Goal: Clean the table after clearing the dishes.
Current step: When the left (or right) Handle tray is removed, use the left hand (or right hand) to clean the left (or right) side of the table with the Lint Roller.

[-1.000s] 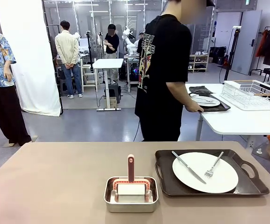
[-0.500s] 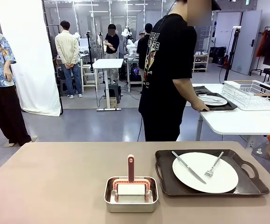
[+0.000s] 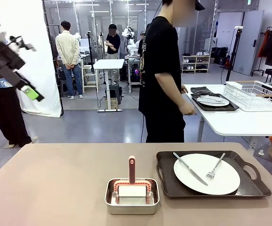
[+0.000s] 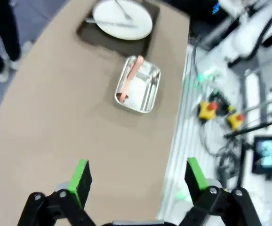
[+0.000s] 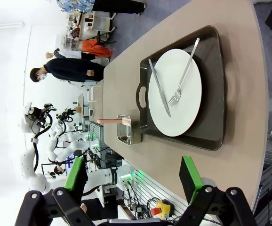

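The clearing is looking about half done, and the wiping is not yet begun. One tray (image 3: pixel 165 187) is sitting on the right part of the table (image 3: pixel 56 179), carrying a plate (image 3: pixel 226 182) with a knife (image 3: pixel 189 168) and a fork (image 3: pixel 216 165) lying across it. The second tray (image 3: pixel 224 108), with its own plate (image 3: pixel 217 101), is resting on the white table (image 3: pixel 239 123) behind, beside a wire rack (image 3: pixel 251 96), and the person (image 3: pixel 162 70) is standing next to it. Just left of the near tray, a steel pan (image 3: pixel 108 201) is holding a cleaning tool (image 3: pixel 132 170) with a pink handle and a white pad. The left gripper (image 4: pixel 138 175) is hanging high above the table, fingers apart and empty. The right gripper (image 5: pixel 132 175) is likewise gaping on nothing, facing the near tray.
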`<state>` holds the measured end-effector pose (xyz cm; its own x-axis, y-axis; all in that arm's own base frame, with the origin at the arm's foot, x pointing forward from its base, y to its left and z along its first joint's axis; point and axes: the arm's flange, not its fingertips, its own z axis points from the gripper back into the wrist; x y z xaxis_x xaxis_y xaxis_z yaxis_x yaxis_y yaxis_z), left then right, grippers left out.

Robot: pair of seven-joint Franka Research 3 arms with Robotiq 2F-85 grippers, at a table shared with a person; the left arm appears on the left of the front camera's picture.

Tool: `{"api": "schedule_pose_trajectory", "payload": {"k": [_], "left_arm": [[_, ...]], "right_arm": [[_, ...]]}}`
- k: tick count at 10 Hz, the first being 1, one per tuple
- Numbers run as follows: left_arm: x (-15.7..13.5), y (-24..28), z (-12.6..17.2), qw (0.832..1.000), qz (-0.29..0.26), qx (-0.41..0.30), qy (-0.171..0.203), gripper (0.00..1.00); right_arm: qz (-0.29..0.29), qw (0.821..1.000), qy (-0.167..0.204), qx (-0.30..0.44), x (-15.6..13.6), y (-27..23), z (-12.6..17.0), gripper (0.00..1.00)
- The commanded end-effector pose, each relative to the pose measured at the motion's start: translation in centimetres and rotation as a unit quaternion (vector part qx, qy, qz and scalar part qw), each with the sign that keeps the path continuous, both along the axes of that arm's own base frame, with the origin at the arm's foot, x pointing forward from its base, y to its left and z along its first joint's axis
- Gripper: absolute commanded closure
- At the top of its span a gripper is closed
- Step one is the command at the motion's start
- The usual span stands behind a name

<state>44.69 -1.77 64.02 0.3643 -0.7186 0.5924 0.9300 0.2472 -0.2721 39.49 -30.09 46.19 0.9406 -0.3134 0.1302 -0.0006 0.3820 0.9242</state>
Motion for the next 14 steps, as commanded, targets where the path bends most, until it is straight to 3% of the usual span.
{"api": "schedule_pose_trajectory", "payload": {"k": [1, 4, 7, 8, 9, 14], "left_arm": [[-1.8, -4.9, -0.3, 0.987, -0.078, 0.069, -0.122, 0.0], [-6.9, -12.6, -3.1, 0.951, -0.174, 0.172, -0.188, 0.0], [-11.3, -15.9, -5.8, 0.946, -0.201, 0.176, -0.182, 0.0], [-11.2, -16.0, -6.0, 0.952, -0.187, 0.168, -0.173, 0.0], [-10.3, -16.5, -5.2, 0.943, -0.216, 0.181, -0.175, 0.0], [-10.3, -16.5, -5.2, 0.943, -0.216, 0.181, -0.175, 0.0]], "right_arm": [[-0.004, 1.0, 0.003, 0.0, 0.0, 0.2, 0.3, 0.0], [-0.004, 1.0, 0.003, 0.0, 0.0, 0.2, 0.3, 0.0], [-0.004, 1.0, 0.003, 0.0, 0.0, 0.2, 0.3, 0.0], [-0.004, 1.0, 0.003, 0.0, 0.0, 0.2, 0.3, 0.0], [-0.004, 1.0, 0.003, 0.0, 0.0, 0.2, 0.3, 0.0], [-0.004, 1.0, 0.003, 0.0, 0.0, 0.2, 0.3, 0.0]]}}
